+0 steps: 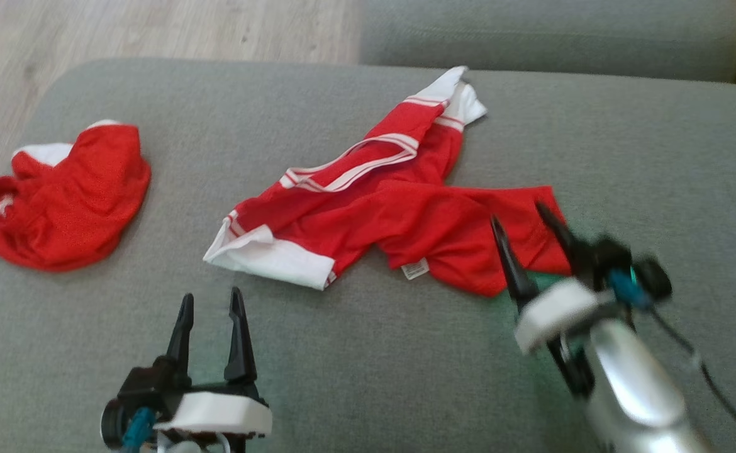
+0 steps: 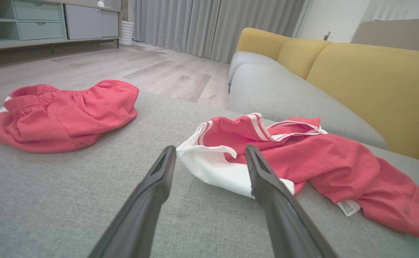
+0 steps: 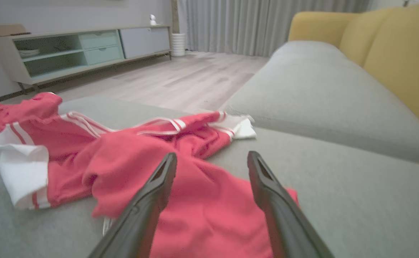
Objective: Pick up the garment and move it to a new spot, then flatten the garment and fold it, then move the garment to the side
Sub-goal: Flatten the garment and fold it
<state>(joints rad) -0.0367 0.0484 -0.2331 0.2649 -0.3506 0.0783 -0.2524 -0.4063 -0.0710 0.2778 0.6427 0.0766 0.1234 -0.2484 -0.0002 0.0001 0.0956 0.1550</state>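
The garment (image 1: 399, 207) is a red shirt with white sleeve ends and white stripes, lying crumpled in the middle of the grey cushion (image 1: 368, 352); it also shows in the left wrist view (image 2: 302, 157) and the right wrist view (image 3: 166, 168). My right gripper (image 1: 525, 214) is open over the garment's right edge, with nothing between its fingers. My left gripper (image 1: 212, 301) is open near the cushion's front, short of the garment's white sleeve (image 2: 213, 165).
A second red garment (image 1: 66, 195) lies bunched at the cushion's left end, also in the left wrist view (image 2: 62, 114). Wooden floor (image 1: 154, 31) lies beyond the cushion's far left edge. Another grey seat (image 1: 550, 38) and yellow backrests (image 2: 370, 89) stand behind and to the right.
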